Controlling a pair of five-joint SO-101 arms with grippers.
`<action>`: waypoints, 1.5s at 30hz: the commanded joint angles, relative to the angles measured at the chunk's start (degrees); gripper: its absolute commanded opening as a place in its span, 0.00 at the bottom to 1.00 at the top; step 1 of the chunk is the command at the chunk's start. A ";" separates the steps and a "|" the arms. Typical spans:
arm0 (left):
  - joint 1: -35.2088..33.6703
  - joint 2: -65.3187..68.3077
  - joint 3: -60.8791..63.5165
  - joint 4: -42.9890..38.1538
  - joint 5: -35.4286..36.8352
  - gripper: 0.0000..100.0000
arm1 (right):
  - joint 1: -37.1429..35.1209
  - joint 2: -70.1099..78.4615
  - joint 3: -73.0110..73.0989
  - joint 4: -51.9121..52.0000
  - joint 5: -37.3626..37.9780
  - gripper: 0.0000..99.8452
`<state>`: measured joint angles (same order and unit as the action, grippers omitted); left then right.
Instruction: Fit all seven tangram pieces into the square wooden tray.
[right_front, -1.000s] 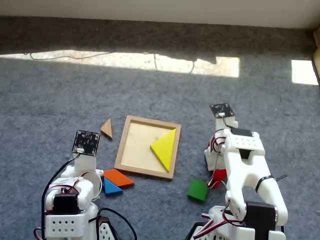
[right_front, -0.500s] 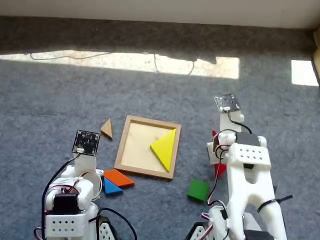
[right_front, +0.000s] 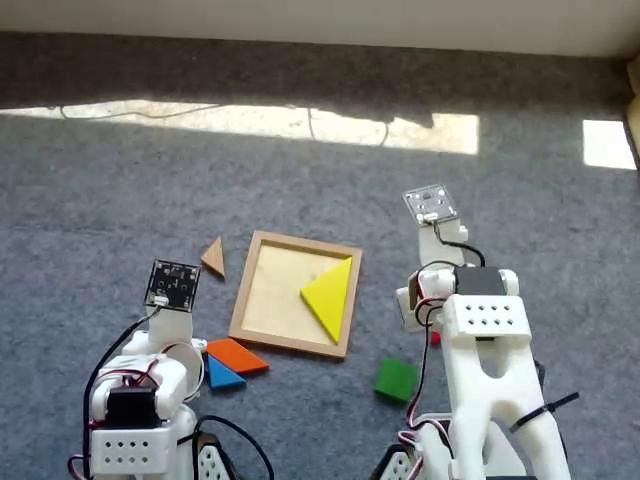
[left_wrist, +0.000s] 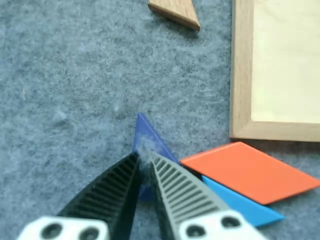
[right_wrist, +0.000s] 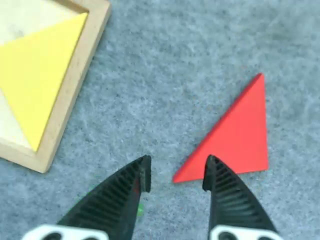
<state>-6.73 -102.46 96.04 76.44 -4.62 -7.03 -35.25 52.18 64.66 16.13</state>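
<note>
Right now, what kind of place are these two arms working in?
Probably an indoor room set up for puzzle work: a grey carpet-like surface covers the work area, a strip of sunlight falls across it near a pale wall edge, and a wooden tray holding a yellow triangle lies on it.

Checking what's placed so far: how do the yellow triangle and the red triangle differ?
The yellow triangle lies inside the wooden tray; the red triangle lies on the carpet outside it. The red triangle's corner sits between the open fingers of the right gripper; the yellow triangle is clear of it. Both lie flat.
</note>
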 joint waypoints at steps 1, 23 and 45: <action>-0.48 -1.89 1.10 0.35 0.53 0.01 | 3.56 -1.80 -4.00 0.92 -2.55 0.21; -0.48 -1.89 1.10 0.35 0.53 0.01 | 2.95 11.21 -12.88 3.82 -20.22 0.36; -0.57 -1.89 1.10 0.35 0.53 0.01 | 5.05 16.22 -10.33 -5.05 -19.96 0.50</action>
<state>-6.73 -102.46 96.04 76.44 -4.62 -2.64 -18.73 40.57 63.25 -3.47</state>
